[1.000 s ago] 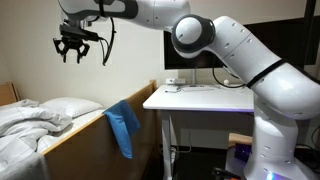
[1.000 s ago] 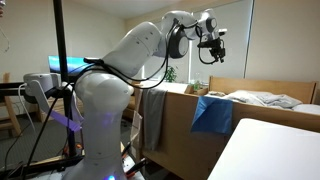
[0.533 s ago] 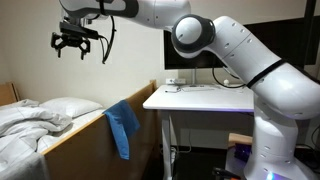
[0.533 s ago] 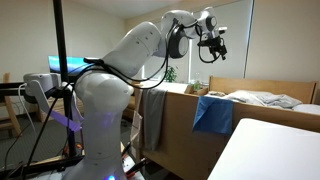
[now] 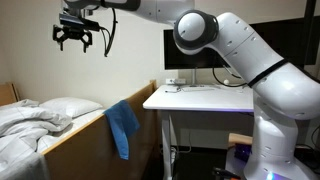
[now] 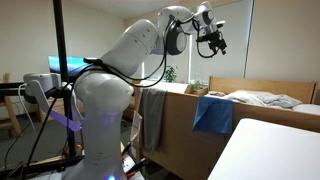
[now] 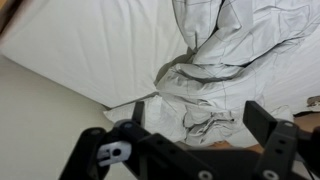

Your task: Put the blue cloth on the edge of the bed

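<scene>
Over the edge of the bed (image 5: pixel 88 128) hangs the blue cloth (image 5: pixel 123 127), folded across the top of the brown board. It dangles down the outer face, limp and creased, left of centre in the first exterior view and right of centre in the second. And up goes the gripper (image 5: pixel 75 43)! It sits in the upper left of the frame, higher than a second ago and well apart from the cloth, which has not budged in that time. The claw is released, its fingers spread wide with nothing between them. The wrist view bears that out, showing only rumpled white bedding (image 7: pixel 240 50) far below. That reads as a drop already made and an arm backing off, so the task looks all but finished. One caution: much of the cloth seems to hang on the outside, so it could slip if nudged. Around it, a pillow (image 5: pixel 68 106) lies on the mattress at lower left. A white desk (image 5: pixel 195 98) stands just beside the board's end, and a plain pale wall fills the background.
</scene>
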`<state>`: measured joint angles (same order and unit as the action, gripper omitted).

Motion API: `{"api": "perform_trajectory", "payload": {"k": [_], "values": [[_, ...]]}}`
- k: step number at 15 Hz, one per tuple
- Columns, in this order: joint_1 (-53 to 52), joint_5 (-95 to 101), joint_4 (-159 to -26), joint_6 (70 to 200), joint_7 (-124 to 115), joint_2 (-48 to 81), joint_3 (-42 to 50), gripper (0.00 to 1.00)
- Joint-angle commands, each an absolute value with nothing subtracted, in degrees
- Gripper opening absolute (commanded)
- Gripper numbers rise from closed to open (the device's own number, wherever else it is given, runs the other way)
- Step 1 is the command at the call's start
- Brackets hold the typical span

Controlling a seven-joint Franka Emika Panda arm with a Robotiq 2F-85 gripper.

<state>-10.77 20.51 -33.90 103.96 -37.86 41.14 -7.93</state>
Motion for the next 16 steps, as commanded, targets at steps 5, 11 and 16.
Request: {"api": "perform_trajectory", "payload": {"k": [5,11,16], "values": [[-14.0,24.4,-38.4,92.6,-45.5,33.7,-4.3,1.0],[-14.0,23.6,-40.8,88.3,-53.7,28.2,-3.4,1.0],[-13.3,22.7,-46.5,87.2,-61.4,22.0,-2.8,1.0]]}}
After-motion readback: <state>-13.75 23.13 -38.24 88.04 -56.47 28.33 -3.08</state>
